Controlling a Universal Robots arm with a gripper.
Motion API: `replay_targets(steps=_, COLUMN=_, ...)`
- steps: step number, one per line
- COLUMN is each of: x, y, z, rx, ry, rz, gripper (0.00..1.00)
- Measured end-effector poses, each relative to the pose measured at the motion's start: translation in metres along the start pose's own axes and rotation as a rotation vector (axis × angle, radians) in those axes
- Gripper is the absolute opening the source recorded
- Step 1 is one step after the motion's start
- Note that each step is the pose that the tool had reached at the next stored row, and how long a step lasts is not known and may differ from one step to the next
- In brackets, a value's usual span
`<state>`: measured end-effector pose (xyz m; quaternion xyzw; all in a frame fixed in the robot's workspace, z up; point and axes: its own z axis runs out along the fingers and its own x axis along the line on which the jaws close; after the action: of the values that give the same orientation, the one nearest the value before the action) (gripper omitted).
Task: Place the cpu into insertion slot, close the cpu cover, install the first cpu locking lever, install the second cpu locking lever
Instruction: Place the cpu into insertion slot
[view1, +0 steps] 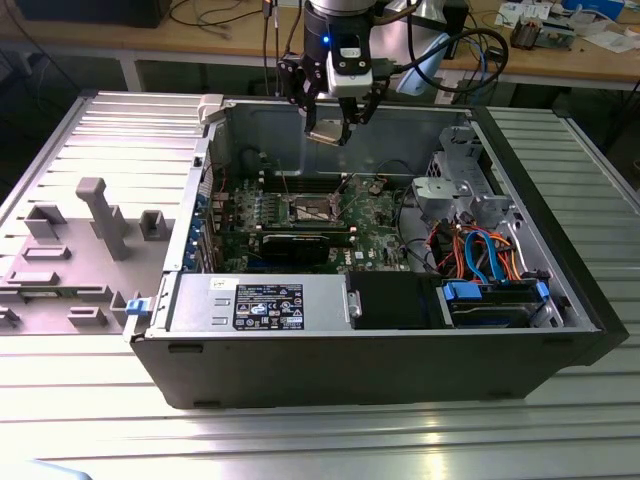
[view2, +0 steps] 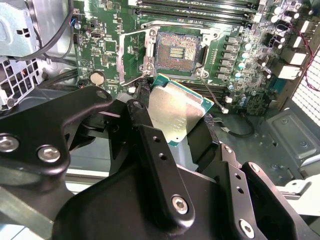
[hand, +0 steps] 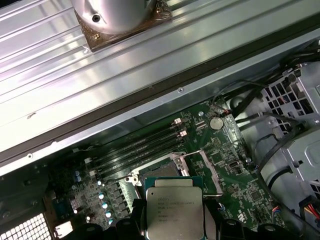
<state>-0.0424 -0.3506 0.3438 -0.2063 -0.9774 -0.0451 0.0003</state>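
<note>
Holding the cpu (view2: 177, 112) above the insertion slot (view2: 175, 50)
My fingers (view2: 152, 150) are closed on the cpu's opposite edges, its silver top tilted in the second wrist view; it hangs well clear of the slot, over the open computer case (view1: 300, 350). The cpu cover (view2: 142, 67) beside the slot stands raised, leaving the gold contacts bare

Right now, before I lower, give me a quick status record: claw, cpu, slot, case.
claw: shut on the cpu
cpu: held in the air over the case, not seated
slot: empty, contacts bare
case: open, lying on its side
</note>
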Motion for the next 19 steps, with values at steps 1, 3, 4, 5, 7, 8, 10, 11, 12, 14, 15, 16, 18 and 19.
replay_targets(steps=1, x=0.0000, y=0.0000, z=0.0000, rx=-0.0001, ry=-0.0001, rz=0.001, gripper=0.55)
replay_targets(steps=3, x=0.0000, y=0.0000, z=0.0000, rx=-0.0001, ry=-0.0002, rz=0.003, gripper=0.55)
replay_targets(steps=4, x=0.0000, y=0.0000, z=0.0000, rx=-0.0001, ry=-0.0002, rz=0.004, gripper=0.55)
replay_targets(steps=5, x=0.0000, y=0.0000, z=0.0000, rx=-0.0001, ry=-0.0003, rz=0.004, gripper=0.55)
replay_targets(steps=7, x=0.0000, y=0.0000, z=0.0000, rx=-0.0001, ry=-0.0005, rz=0.006, gripper=0.55)
replay_targets(steps=8, x=0.0000, y=0.0000, z=0.0000, rx=-0.0001, ry=-0.0005, rz=0.007, gripper=0.55)
replay_targets(steps=10, x=0.0000, y=0.0000, z=0.0000, rx=-0.0002, ry=-0.0007, rz=0.008, gripper=0.55)
replay_targets(steps=11, x=0.0000, y=0.0000, z=0.0000, rx=-0.0002, ry=-0.0008, rz=0.009, gripper=0.55)
replay_targets(steps=12, x=0.0000, y=0.0000, z=0.0000, rx=-0.0002, ry=-0.0009, rz=0.010, gripper=0.55)
replay_targets(steps=14, x=0.0000, y=0.0000, z=0.0000, rx=-0.0003, ry=-0.0011, rz=0.013, gripper=0.55)
replay_targets(steps=15, x=0.0000, y=0.0000, z=0.0000, rx=-0.0003, ry=-0.0012, rz=0.014, gripper=0.55)
replay_targets(steps=16, x=0.0000, y=0.0000, z=0.0000, rx=-0.0003, ry=-0.0014, rz=0.016, gripper=0.55)
replay_targets(steps=18, x=0.0000, y=0.0000, z=0.0000, rx=-0.0004, ry=-0.0017, rz=0.020, gripper=0.55)
replay_targets(steps=19, x=0.0000, y=0.0000, z=0.0000, rx=-0.0004, ry=-0.0019, rz=0.021, gripper=0.55)
